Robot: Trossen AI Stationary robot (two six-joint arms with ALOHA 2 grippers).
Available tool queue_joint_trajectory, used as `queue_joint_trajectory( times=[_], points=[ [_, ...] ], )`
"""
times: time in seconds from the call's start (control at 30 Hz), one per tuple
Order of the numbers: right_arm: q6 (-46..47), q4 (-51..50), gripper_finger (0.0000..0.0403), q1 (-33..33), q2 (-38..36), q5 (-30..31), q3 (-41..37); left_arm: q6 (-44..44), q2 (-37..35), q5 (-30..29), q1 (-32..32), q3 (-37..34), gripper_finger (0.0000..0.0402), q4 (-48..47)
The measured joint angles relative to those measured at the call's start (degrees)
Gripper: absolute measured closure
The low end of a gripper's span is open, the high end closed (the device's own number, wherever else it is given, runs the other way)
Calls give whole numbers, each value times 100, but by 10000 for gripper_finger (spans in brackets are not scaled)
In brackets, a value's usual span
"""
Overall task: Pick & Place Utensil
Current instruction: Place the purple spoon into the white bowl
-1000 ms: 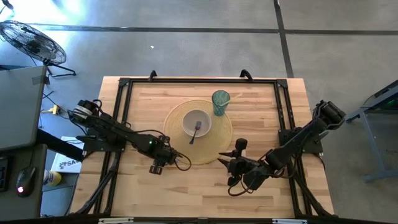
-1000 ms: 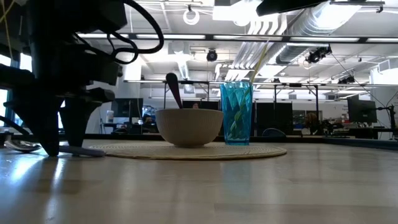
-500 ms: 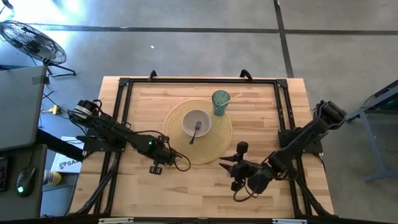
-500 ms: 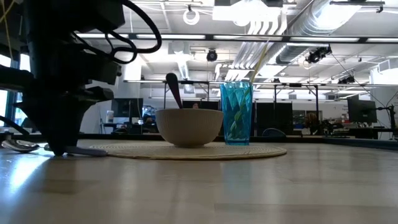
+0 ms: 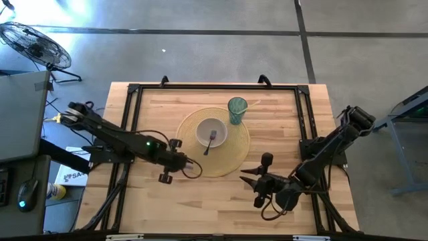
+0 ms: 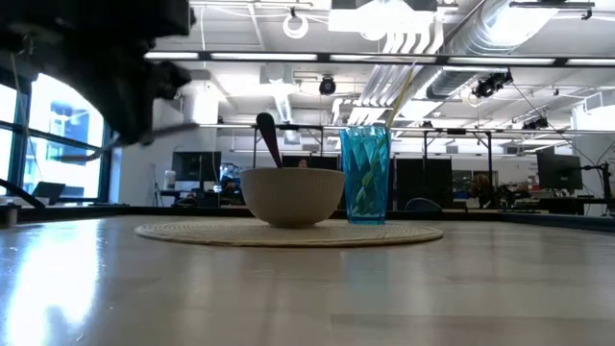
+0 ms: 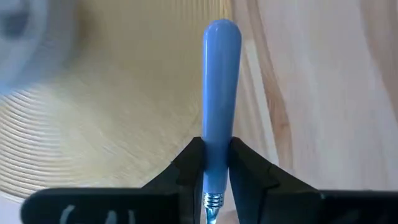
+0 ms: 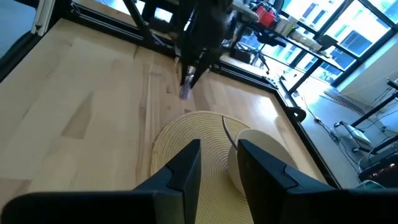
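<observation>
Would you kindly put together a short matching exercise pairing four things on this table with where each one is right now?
Things:
1. blue-handled utensil
2. bowl
3. teal cup
4. right end effector

Places:
A. open, off the mat near the table's front
B. clamped in the left end effector
C. centre of the round mat
D. standing on the mat's rim, behind the bowl

Pairs: 1-B, 2-C, 3-D, 4-A

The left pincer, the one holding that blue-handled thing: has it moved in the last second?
Yes. The left pincer has lifted: in the low view it was down at the placemat's edge, and now it hangs well above it.
</observation>
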Motion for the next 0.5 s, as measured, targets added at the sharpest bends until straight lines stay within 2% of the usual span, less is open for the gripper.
queue_joint_trajectory(
  times=[0.17, 0.37, 0.5],
  points=[
    [-27, -10, 304, -2, 0, 20, 0, 603, -476, -272, 358, 32, 348, 683],
    [-6, 3, 304, -2, 0, -6, 0, 1601, -564, 539, 1536, 37, 348, 2037],
    [67, 0, 304, -2, 0, -48, 0, 2055, -363, 1003, 2318, 41, 348, 2844]
  ],
)
